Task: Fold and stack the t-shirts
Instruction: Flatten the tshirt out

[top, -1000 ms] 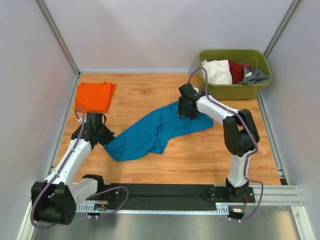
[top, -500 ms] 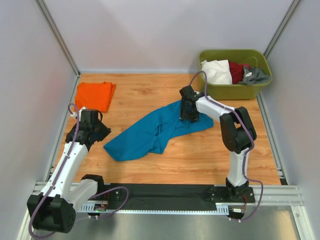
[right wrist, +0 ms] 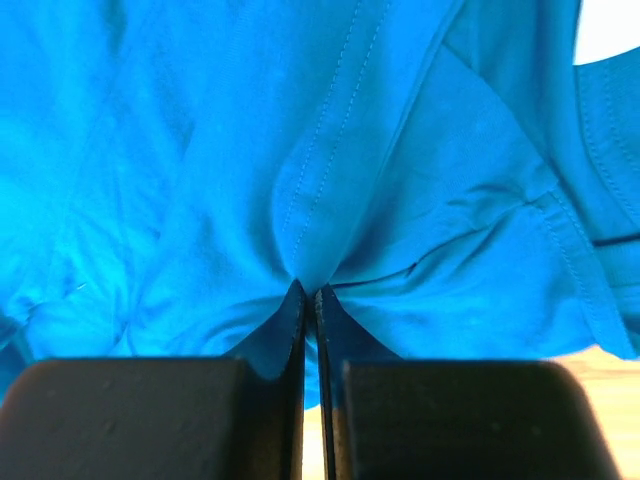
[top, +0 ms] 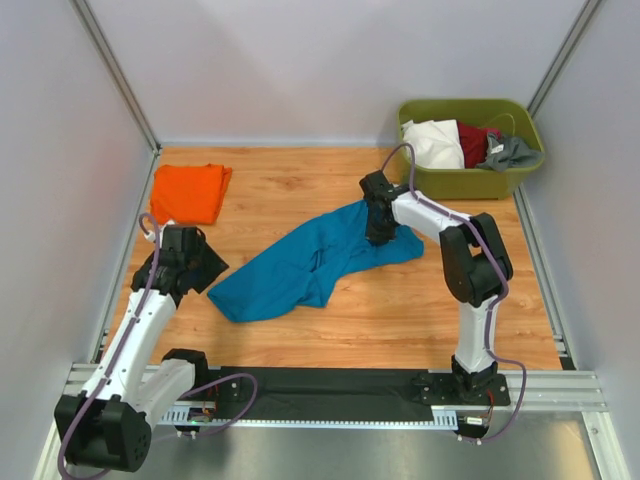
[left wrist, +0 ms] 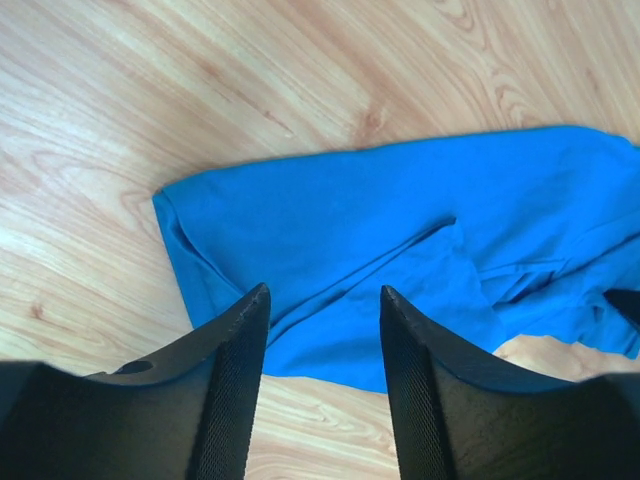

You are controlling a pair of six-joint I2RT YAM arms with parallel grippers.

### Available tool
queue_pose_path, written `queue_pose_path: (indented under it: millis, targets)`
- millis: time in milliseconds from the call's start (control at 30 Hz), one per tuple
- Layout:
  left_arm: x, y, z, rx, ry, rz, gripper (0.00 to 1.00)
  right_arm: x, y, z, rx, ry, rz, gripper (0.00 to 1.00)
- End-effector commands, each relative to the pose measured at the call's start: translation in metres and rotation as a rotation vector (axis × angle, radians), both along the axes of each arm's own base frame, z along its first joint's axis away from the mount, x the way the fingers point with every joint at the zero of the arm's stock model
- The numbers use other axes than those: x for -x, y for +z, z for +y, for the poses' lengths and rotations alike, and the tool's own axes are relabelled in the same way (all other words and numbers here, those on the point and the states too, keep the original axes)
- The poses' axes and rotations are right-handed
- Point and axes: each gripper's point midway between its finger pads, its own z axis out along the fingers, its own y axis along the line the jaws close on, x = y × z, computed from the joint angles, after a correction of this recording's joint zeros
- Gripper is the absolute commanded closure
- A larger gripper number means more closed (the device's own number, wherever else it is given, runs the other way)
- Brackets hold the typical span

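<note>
The light wood-grain tabletop (top: 300,180) carries three things. A folded bright orange cloth t-shirt (top: 190,193) lies flat at ten o'clock. A rumpled teal-blue cloth t-shirt (top: 300,265) sprawls across the centre from eight o'clock towards one, and an olive-green rectangular plastic tub (top: 468,182) stands at two o'clock, well apart from the orange t-shirt but close behind the teal-blue one's right end.

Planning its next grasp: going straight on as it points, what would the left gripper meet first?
Most likely the near end of the teal-blue t-shirt, lying just ahead of the open left gripper; depth is unclear.
</note>
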Motion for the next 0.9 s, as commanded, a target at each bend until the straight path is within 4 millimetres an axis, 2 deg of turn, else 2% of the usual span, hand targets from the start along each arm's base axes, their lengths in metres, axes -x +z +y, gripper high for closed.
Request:
queue_pose_path:
  millis: [0,33,133,300,467,600,867]
  targets:
    - [0.010,-0.019,-0.013,0.060,-0.043,0.044,0.43,-0.017,0.054,0.003,-0.027,-0.004,-0.108,1.00]
    - [0.008,-0.020,-0.019,0.090,-0.055,0.031,0.43,-0.023,0.068,0.005,-0.034,-0.005,-0.137,1.00]
    - [0.008,-0.032,-0.028,0.146,-0.056,0.044,0.44,-0.026,0.090,0.005,-0.038,0.000,-0.172,1.00]
    - [0.012,-0.049,-0.040,0.208,-0.067,0.082,0.44,-0.023,0.102,0.009,-0.082,0.003,-0.192,1.00]
    - [0.018,-0.058,-0.048,0.218,-0.088,0.120,0.43,-0.019,0.102,0.008,-0.092,-0.011,-0.210,1.00]
    - [0.032,-0.073,-0.042,0.193,-0.052,0.184,0.43,-0.018,0.097,0.007,-0.082,-0.008,-0.194,1.00]
    - [0.035,-0.088,-0.031,0.144,0.001,0.200,0.44,-0.019,0.099,0.008,-0.084,0.007,-0.199,1.00]
